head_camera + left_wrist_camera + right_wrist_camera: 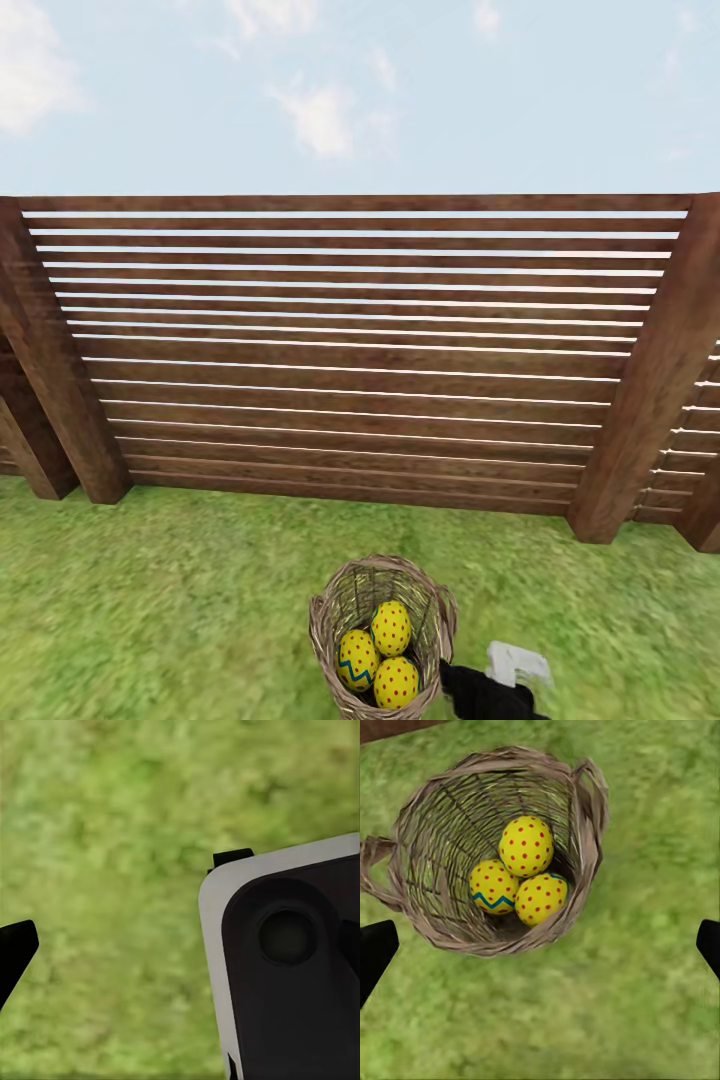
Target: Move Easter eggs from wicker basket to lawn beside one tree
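Right wrist view: the right hand (540,945) hovers wide open and empty, its fingertips (375,949) spread beyond the basket (427,919), which stands just ahead on the lawn (645,1005). Three eggs (526,846) lie touching inside it. Left hand (120,952) over bare grass; its spread cannot be told.

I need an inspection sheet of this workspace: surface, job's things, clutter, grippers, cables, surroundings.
Surface: lawn, mottled green grass.
Job's things: basket upright on the lawn, holding three eggs; one egg has a blue zigzag band. No tree seen.
Clutter: nothing seen.
Grippers: right gripper open, above the lawn beside the basket, holding nothing; left gripper over bare grass, fingers apart, next to a grey and black robot part.
Cables: nothing seen.
Surroundings: wooden slat fence behind the basket, sky above.
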